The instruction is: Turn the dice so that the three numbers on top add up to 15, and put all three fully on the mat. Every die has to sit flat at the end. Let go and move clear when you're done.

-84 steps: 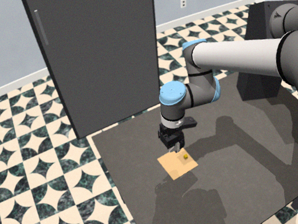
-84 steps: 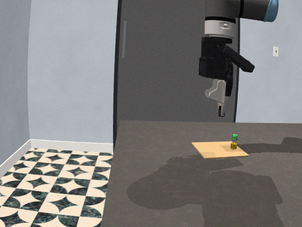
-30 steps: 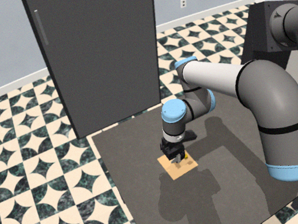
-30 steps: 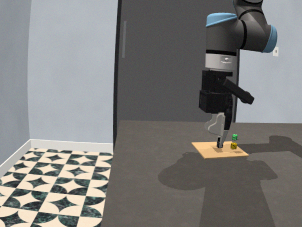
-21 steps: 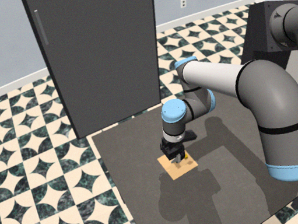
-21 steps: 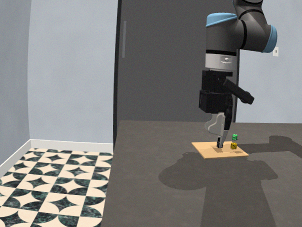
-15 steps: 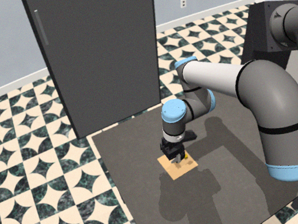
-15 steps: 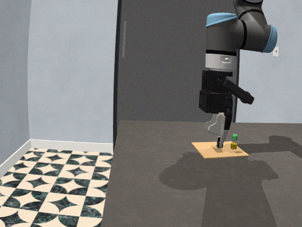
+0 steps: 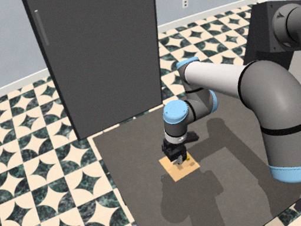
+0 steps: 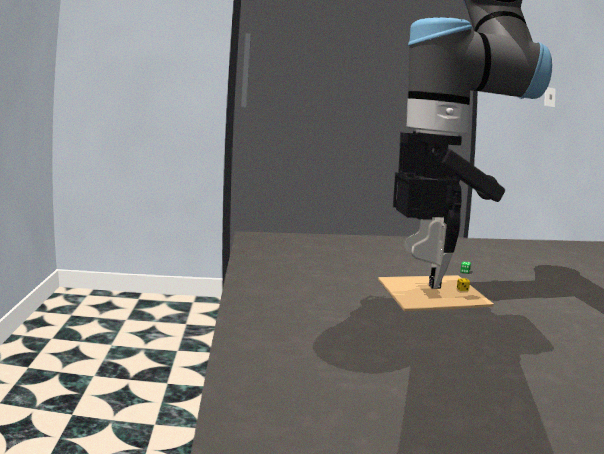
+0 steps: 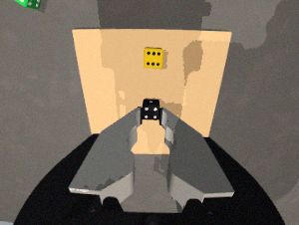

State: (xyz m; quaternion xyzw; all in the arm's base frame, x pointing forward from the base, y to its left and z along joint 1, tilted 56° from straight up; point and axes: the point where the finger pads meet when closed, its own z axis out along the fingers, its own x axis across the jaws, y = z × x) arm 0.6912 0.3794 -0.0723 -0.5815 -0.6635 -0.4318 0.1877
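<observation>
A tan mat (image 11: 151, 80) lies on the dark table; it also shows in the top and exterior views (image 9: 180, 166) (image 10: 435, 291). My gripper (image 11: 150, 109) is shut on a black die (image 11: 150, 111) and holds it at or just above the mat near its middle (image 10: 433, 282). A yellow die (image 11: 153, 58) (image 10: 463, 284) sits flat on the mat with six on top, beyond the black one. A green die (image 11: 31, 4) (image 10: 466, 267) lies on the table off the mat, past its far left corner. In the top view the gripper (image 9: 179, 159) hides the black die.
A tall dark cabinet (image 9: 99, 53) stands behind the table. The arm's big elbow (image 9: 280, 114) hangs over the table's right side. The table's left edge drops to a tiled floor (image 9: 33, 173).
</observation>
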